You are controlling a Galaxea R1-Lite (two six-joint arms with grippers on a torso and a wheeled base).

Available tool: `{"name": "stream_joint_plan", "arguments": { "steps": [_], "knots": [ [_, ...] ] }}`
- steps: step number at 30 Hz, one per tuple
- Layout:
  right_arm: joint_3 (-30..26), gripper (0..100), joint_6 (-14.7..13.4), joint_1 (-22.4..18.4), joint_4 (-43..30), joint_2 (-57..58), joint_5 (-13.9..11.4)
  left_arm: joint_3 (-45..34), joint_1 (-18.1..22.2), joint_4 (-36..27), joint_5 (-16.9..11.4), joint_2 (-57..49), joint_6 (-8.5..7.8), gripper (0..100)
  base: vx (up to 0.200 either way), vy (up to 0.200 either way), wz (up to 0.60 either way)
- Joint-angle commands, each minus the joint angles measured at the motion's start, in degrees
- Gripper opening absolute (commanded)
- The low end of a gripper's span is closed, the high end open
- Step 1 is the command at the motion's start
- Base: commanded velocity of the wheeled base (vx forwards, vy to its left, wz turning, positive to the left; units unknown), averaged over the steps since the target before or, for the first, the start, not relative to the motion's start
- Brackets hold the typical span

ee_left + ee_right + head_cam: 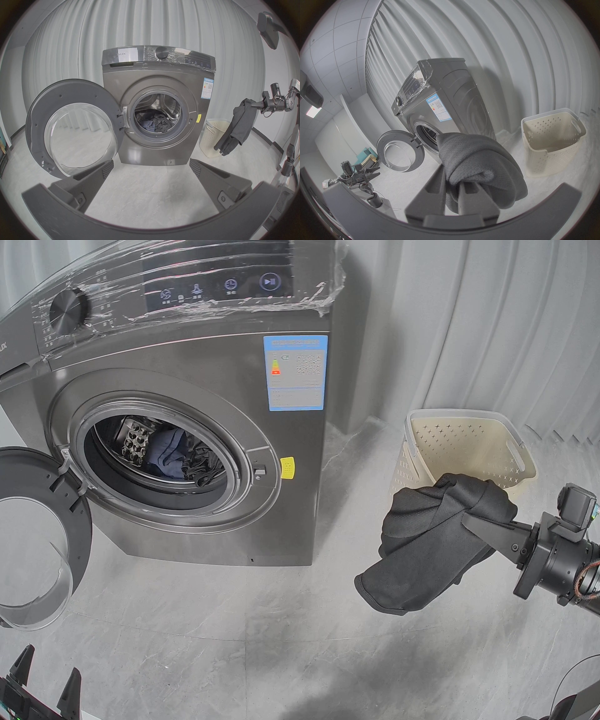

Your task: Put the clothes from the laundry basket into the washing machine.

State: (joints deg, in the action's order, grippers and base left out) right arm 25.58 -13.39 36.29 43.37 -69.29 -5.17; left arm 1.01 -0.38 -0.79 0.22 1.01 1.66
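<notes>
The right gripper (484, 529) pinches a black cloth (425, 552), which hangs straight down below it, long end pointing down. The laundry basket (469, 421) sits just behind. The left gripper (51, 662) gapes wide.

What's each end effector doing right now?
Left end effector: open, holding nothing.
Right end effector: closed on the dark grey fabric garment.

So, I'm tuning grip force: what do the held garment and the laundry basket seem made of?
The garment in the right end effector looks like soft, matte dark grey fabric, perhaps a fine knit: it drapes in folds and shows a fine texture. The laundry basket looks like rigid cream plastic, smooth and moulded, with cross-shaped holes in its walls.
</notes>
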Motion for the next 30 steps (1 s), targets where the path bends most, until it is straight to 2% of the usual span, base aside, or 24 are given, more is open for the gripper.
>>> {"name": "stream_joint_plan", "arguments": {
  "steps": [1, 8, 11, 23, 30],
  "knots": [
    [0.1, 0, 0.0, 0.0, 0.0, 0.1, 0.0, -0.6, 0.0, 0.0, 0.0, -0.1, 0.01, 100, 0.0, 0.0, 0.0],
    [0.9, 0, 0.0, 0.0, 0.0, 0.3, 0.0, -0.6, 0.0, -0.1, 0.0, -0.1, 0.01, 100, 0.0, 0.0, 0.0],
    [0.8, 0, 0.0, 0.0, 0.0, 0.3, 0.0, -0.6, 0.0, 0.0, 0.0, -0.1, -0.08, 100, -0.2, 0.0, 0.0],
    [0.9, 0, 0.0, -0.1, 0.0, 0.3, 0.1, -0.6, 0.0, 0.0, 0.0, -0.1, 0.01, 100, 0.0, 0.0, 0.0],
    [0.7, 0, 0.0, -0.9, 0.0, 0.2, 0.1, -0.6, 0.0, -0.1, 0.0, -0.1, 0.01, 100, 0.0, 0.2, 0.0]
  ]
}}
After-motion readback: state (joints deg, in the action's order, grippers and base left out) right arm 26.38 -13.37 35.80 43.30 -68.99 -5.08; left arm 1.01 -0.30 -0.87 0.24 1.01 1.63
